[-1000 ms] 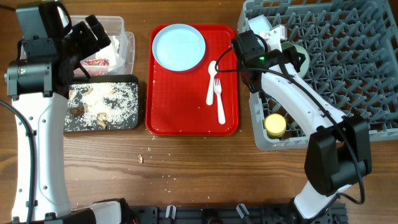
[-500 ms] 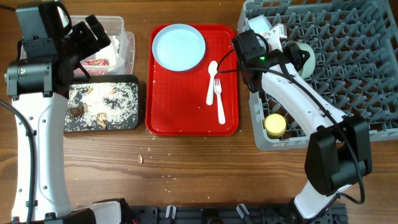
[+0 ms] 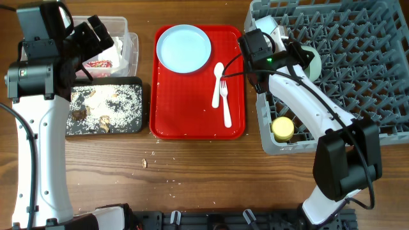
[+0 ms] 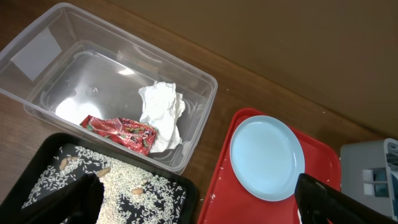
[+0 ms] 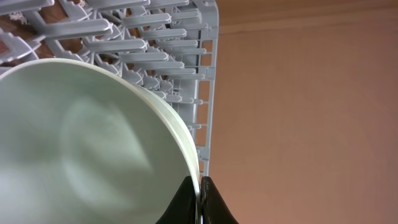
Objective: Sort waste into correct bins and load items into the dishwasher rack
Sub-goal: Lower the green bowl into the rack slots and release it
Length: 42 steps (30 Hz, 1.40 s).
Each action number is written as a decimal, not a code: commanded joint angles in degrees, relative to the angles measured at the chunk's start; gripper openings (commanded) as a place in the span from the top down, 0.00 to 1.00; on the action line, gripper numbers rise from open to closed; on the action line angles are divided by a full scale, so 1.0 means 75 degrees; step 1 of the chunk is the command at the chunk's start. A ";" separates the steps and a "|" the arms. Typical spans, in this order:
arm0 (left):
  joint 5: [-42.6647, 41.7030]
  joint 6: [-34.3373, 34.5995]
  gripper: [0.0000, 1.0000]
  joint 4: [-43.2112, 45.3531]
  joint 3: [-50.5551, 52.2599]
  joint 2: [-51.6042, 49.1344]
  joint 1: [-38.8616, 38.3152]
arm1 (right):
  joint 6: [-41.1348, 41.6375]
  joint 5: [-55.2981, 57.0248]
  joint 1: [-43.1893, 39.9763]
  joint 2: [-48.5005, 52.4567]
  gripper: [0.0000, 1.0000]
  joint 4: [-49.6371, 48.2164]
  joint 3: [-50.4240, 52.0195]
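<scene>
1. The step in hand appeared to be loading the dishwasher rack [image 3: 358, 76], a large grey peg grid filling the far right of the table.
2. The right gripper [image 5: 199, 190] was closed, its fingertips pinching the rim of a pale mint bowl [image 5: 81, 143]. The bowl stood tilted on edge among the pegs at the rack's far left corner.
3. A small yellow cup [image 3: 282, 128] already sat in the rack's near left corner.
4. The left gripper [image 3: 96, 35] hung fully open and empty above the clear tub [image 3: 131, 48] at the far left.
5. That tub held a crumpled white napkin [image 4: 160, 109] and a red printed wrapper [image 4: 121, 132]. The black tray [image 3: 137, 83] just near of it held rice and brown food scraps [image 3: 102, 105].
6. On the red serving tray [image 3: 192, 115] in the middle lay the pale-blue plate [image 3: 184, 48], white spoon [image 3: 217, 80] and fork [image 3: 225, 102].
7. Next, the right gripper would likely need to let go of the bowl once it rested between pegs. It could then reach left for the plate or the cutlery.
</scene>
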<state>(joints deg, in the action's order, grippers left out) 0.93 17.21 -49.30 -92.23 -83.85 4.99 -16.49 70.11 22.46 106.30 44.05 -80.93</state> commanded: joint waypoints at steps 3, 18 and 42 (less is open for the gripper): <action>-0.0061 -0.0064 0.00 0.0017 -0.0064 -0.0047 0.0035 | -0.0262 -0.0490 0.0058 0.0172 0.96 0.0020 0.0044; -0.0061 -0.0067 0.00 0.0017 -0.0064 -0.0047 0.0035 | -0.0659 -0.0819 0.0455 0.0172 0.60 0.0096 0.0044; -0.0061 -0.0067 0.00 0.0017 -0.0064 -0.0047 0.0035 | -0.0973 -0.3013 0.0994 0.0172 0.22 -0.0294 0.0041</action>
<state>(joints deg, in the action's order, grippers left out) 0.93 17.21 -49.32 -92.23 -83.85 4.99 -23.33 55.13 28.40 106.32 43.20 -80.90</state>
